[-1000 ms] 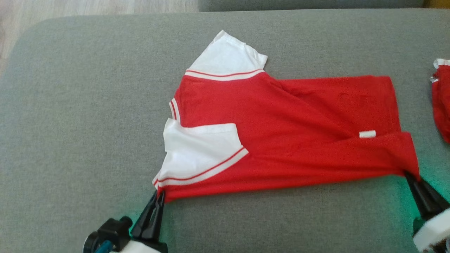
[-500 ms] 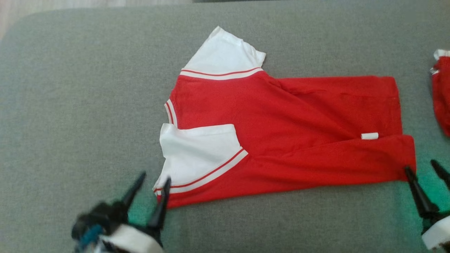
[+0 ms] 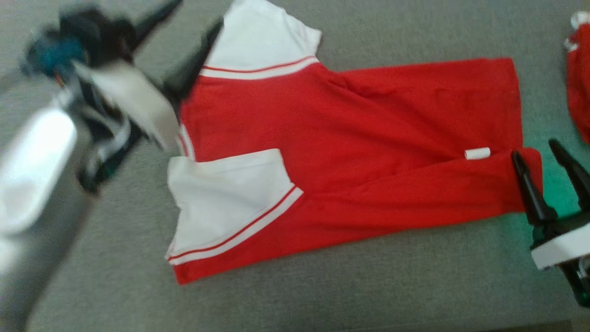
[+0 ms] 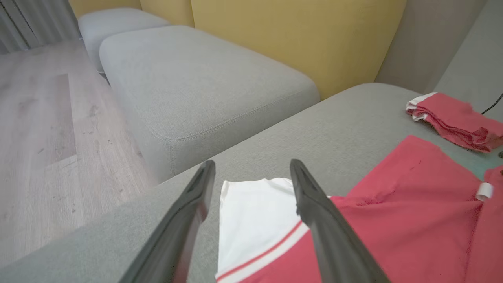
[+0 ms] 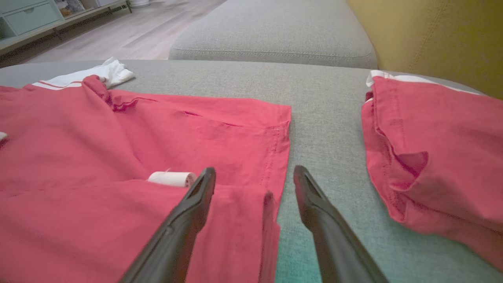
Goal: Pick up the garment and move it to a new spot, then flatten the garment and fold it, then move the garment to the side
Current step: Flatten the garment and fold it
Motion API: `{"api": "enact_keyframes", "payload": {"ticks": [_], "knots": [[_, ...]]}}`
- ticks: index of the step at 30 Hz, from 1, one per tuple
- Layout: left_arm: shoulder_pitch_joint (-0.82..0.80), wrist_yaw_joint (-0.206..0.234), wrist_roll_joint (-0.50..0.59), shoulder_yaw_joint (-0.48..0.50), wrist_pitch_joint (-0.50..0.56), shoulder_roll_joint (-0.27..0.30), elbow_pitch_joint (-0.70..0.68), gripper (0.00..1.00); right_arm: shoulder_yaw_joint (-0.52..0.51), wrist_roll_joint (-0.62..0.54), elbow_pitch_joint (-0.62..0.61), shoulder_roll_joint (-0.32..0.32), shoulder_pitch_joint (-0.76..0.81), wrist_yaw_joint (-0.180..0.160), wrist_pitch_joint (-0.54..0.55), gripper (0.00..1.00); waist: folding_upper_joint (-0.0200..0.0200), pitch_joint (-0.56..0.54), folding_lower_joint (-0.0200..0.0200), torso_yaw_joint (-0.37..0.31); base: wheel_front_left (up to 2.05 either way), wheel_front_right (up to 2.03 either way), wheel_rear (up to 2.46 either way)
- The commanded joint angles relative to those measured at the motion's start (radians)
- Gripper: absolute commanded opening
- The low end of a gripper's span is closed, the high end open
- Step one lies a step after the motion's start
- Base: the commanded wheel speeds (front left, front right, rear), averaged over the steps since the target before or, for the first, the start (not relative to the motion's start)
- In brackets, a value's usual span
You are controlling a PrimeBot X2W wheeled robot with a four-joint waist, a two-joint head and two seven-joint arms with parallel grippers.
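Note:
The red garment [image 3: 350,138] with white sleeves lies spread on the grey cushion [image 3: 322,295], its near long edge folded over the body. A small white label [image 3: 477,153] sits near its hem. My left gripper [image 3: 198,16], blurred, is open at the far white sleeve [image 3: 262,39]; in the left wrist view that sleeve [image 4: 251,212] lies between and below the open fingers [image 4: 196,204]. Over the near hem corner [image 5: 269,220] my right gripper [image 3: 533,148] stands open, one finger above the cloth and the other [image 5: 326,228] above bare cushion.
A second red garment [image 3: 578,87] lies bunched at the cushion's right end, close to my right gripper. Another grey cushion [image 4: 204,86] and yellow backrests [image 4: 298,35] stand beyond, with wooden floor [image 4: 35,129] to the far left.
Both grippers opened and let go of the garment's near edge. My left arm swung up to the far white sleeve; the right moved forward over the hem corner. The camera also shifted.

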Motion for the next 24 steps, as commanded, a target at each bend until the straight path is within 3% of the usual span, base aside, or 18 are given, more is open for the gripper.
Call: {"api": "enact_keyframes", "payload": {"ticks": [1,8,11,24], "knots": [[-0.113,-0.005,-0.035,0.014,0.036,0.067,0.013,1.00,0.010,-0.007,-0.033,-0.021,-0.013,-0.001,0.000,1.00,0.0000,0.075,-0.0002,-0.066,0.00,0.00,0.00],[-0.390,-0.006,-0.161,-0.128,0.176,0.138,0.215,1.00,0.014,-0.018,-0.063,0.012,-0.052,-0.001,-0.008,1.00,0.0000,0.170,-0.0002,-0.159,0.00,0.00,0.00],[-0.458,-0.006,-0.166,-0.187,0.198,0.181,0.281,1.00,0.019,-0.024,-0.065,0.025,-0.063,-0.001,-0.015,1.00,0.0000,0.193,-0.0002,-0.199,0.00,0.00,0.00],[-0.540,-0.006,-0.270,-0.311,0.190,0.262,0.420,1.00,0.023,-0.020,-0.028,0.055,-0.066,-0.001,-0.046,1.00,0.0000,0.230,-0.0002,-0.278,0.00,0.00,0.00]]}}
